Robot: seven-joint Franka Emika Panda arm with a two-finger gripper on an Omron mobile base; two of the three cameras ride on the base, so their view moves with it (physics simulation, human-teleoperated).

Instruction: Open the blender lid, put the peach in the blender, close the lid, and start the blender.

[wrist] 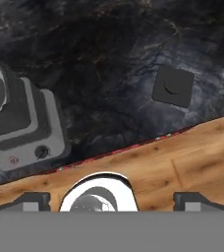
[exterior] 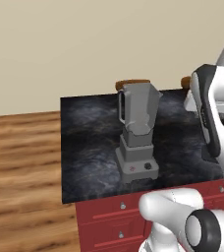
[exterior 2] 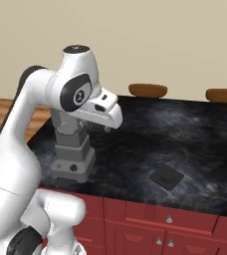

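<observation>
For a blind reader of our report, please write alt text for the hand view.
Looking down on a dark marble counter: the blender lid lies flat on it, apart from the blender, whose stepped grey base shows at the left. Wooden floor lies below the counter edge.

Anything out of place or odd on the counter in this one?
The blender lid lies flat on the dark counter, well apart from the blender, whose jar stands open. That fits the opening step. Nothing looks spilled, tipped or damaged.
</observation>
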